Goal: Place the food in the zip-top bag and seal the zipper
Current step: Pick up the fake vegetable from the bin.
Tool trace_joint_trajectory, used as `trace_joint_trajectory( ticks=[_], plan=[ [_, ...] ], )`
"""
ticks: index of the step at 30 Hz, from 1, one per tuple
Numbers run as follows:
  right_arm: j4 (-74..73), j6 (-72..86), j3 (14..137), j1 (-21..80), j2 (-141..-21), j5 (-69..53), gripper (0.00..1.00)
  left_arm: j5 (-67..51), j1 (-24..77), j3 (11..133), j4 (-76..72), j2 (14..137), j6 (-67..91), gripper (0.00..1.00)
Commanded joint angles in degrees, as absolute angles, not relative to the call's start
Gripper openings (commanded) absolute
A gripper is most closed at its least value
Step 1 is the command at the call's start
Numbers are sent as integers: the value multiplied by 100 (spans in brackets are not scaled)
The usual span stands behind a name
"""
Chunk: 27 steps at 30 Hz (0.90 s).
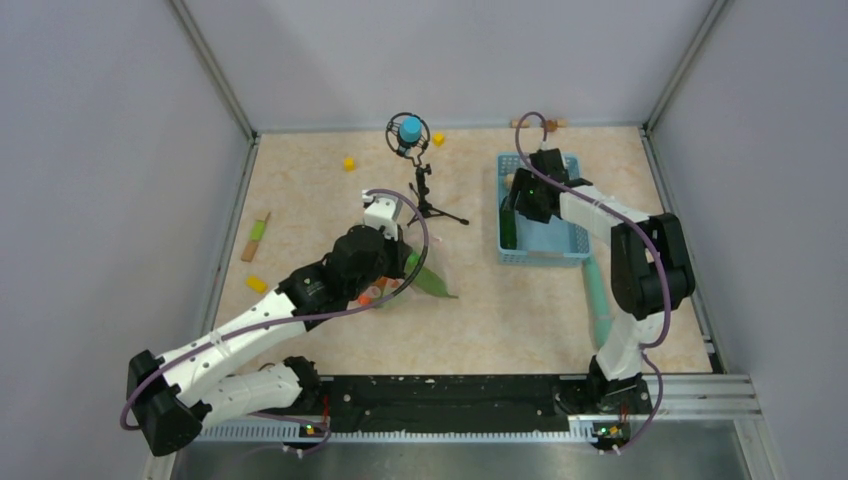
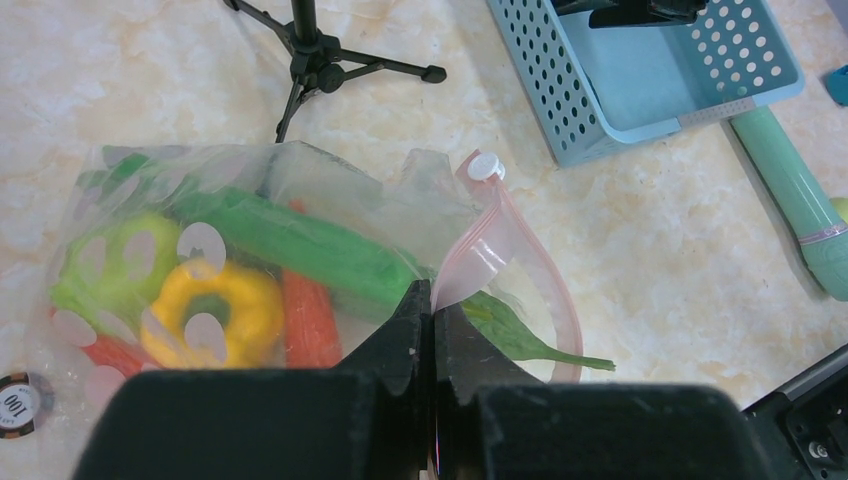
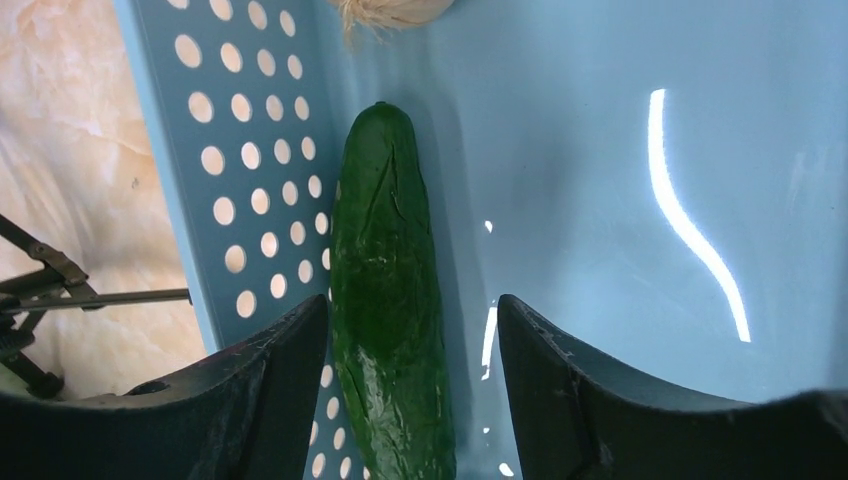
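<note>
The clear zip-top bag (image 2: pixel 400 205) lies on the table with a yellow pepper (image 2: pixel 215 310), a carrot (image 2: pixel 305 320), a long green cucumber (image 2: pixel 300 240) and other green food (image 2: pixel 115 270) inside. My left gripper (image 2: pixel 433 305) is shut on the pink zipper (image 2: pixel 480 245) strip at the bag's mouth, and a green leaf (image 2: pixel 520 335) pokes out there. My right gripper (image 3: pixel 412 310) is down in the light blue basket (image 3: pixel 250 150), open, its fingers either side of a dark green cucumber (image 3: pixel 385 290) with a gap on the right. A beige garlic bulb (image 3: pixel 390 8) shows at the top edge.
A black tripod (image 1: pixel 425 195) with a blue-topped device stands behind the bag. A pale teal cylinder (image 1: pixel 598 295) lies right of the basket (image 1: pixel 545 250). Small yellow cubes (image 1: pixel 348 162) sit at the back, and a stick-shaped toy (image 1: pixel 256 236) lies at the left wall.
</note>
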<state>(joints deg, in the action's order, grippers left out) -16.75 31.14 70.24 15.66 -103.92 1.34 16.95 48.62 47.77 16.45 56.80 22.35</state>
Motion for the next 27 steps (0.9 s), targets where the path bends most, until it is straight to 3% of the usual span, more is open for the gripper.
trace_joint_trajectory(
  ticks=[1, 10, 19, 27],
  plan=[
    [-1713, 2801, 7081, 1513, -10370, -151, 61, 1687, 4825, 4720, 1305, 5650, 2162, 0],
    [-2053, 2210, 7067, 1514, -10603, -308, 58, 1600, 4825, 4717, 1270, 5736, 2162, 0],
    [-2125, 2402, 7169, 1515, -11028, -88, 48, 1625, 4825, 4726, 1290, 5795, 2188, 0],
    [-1976, 2465, 6896, 1515, -10367, 387, 17, 1535, 4825, 4796, 1294, 5853, 2213, 0]
  ],
)
